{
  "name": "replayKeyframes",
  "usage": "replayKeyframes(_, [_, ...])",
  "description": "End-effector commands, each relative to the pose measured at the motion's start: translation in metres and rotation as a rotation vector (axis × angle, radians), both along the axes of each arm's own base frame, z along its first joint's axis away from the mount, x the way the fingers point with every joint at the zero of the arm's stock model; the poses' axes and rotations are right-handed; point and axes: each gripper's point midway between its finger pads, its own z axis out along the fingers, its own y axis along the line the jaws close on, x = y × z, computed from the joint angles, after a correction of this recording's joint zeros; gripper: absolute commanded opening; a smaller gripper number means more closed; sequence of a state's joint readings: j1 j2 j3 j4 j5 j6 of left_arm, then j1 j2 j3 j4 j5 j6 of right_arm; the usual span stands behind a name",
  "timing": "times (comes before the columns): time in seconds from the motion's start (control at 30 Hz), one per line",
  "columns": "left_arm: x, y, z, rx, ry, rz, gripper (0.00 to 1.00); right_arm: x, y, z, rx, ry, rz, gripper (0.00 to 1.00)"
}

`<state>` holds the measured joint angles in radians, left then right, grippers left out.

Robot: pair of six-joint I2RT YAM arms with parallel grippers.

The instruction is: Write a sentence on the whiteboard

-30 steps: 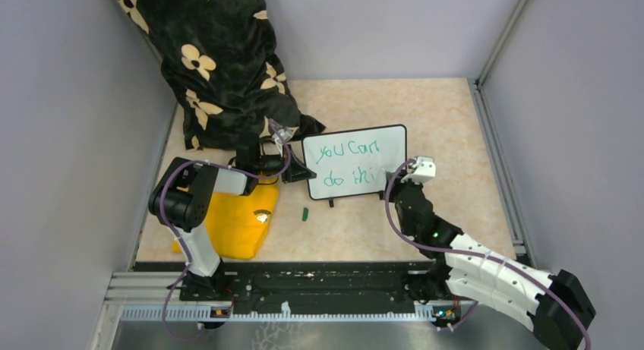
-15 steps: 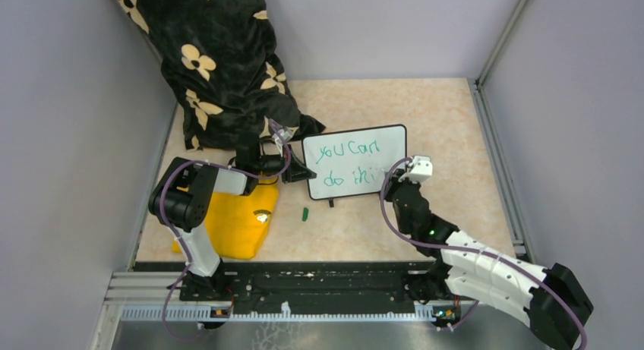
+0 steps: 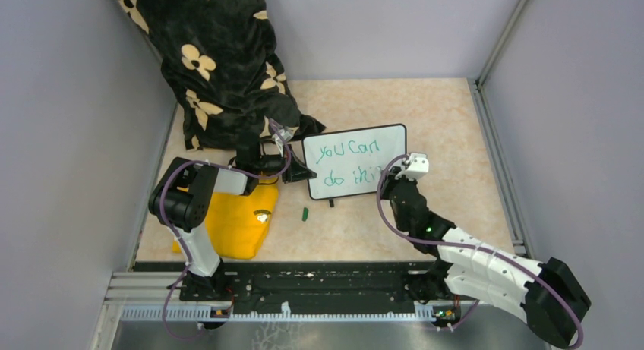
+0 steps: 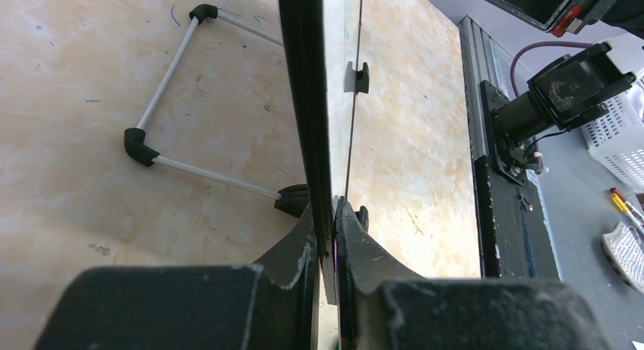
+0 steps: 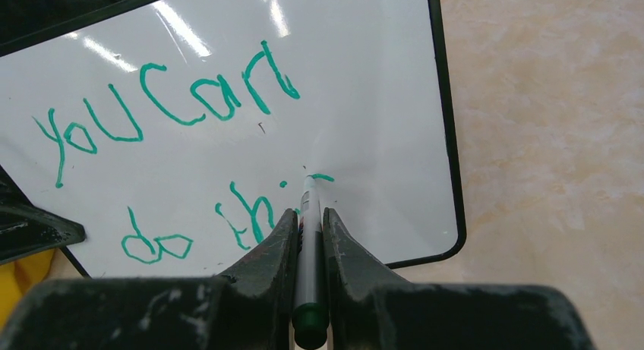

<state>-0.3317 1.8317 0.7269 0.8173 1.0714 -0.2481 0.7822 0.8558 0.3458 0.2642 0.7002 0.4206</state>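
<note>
Whiteboard (image 3: 355, 162) stands tilted on the counter (image 3: 440, 115), near its middle, just right of the left arm's wrist. From the top camera you read "you can" on the first line of the sentence (image 3: 345, 150), but the right arm's wrist covers the end of the second line.

The right wrist camera gives you what the top one hides. The sentence (image 5: 167, 107) reads "you can" above "do thi", with a short green stroke just past the "i". The right jaws are pressed together on a green marker (image 5: 308, 213), whose tip sits at that stroke. You cannot tell from here whether the tip actually touches the whiteboard (image 5: 364, 77). The board's lower left corner is cut off by a dark shape.

The left wrist camera sees the whiteboard (image 4: 304, 99) edge-on, so no writing can be read there. It does show the left jaws pinching the board's black frame between them, and a stand of white rods (image 4: 216, 177) behind the board that no other view shows.

The top view shows a small green cap (image 3: 304, 213) lying in front of the board, a yellow cloth (image 3: 235, 221) under the left arm and a black flowered cloth (image 3: 220, 61) behind it.
</note>
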Motion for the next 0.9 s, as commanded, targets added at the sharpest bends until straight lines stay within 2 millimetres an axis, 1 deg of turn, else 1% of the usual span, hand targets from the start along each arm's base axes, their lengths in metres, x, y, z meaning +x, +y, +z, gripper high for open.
replayKeyframes(0.0, [0.002, 0.002, -0.031, 0.085, 0.019, 0.045, 0.0, 0.005, 0.008, 0.016, 0.049, -0.023, 0.019, 0.0])
replayKeyframes(0.27, [0.002, 0.003, -0.031, 0.087, 0.021, 0.048, 0.0, -0.006, -0.001, -0.006, 0.043, 0.028, 0.013, 0.0])
replayKeyframes(0.4, [0.002, 0.003, -0.031, 0.087, 0.021, 0.048, 0.0, -0.01, -0.008, -0.01, 0.037, 0.032, -0.004, 0.0])
replayKeyframes(0.63, [0.002, 0.003, -0.031, 0.087, 0.019, 0.048, 0.0, -0.011, -0.017, -0.013, 0.021, 0.041, -0.046, 0.0])
replayKeyframes(0.87, [0.002, 0.003, -0.03, 0.087, 0.019, 0.047, 0.0, -0.013, -0.02, -0.02, 0.006, 0.064, -0.054, 0.0])
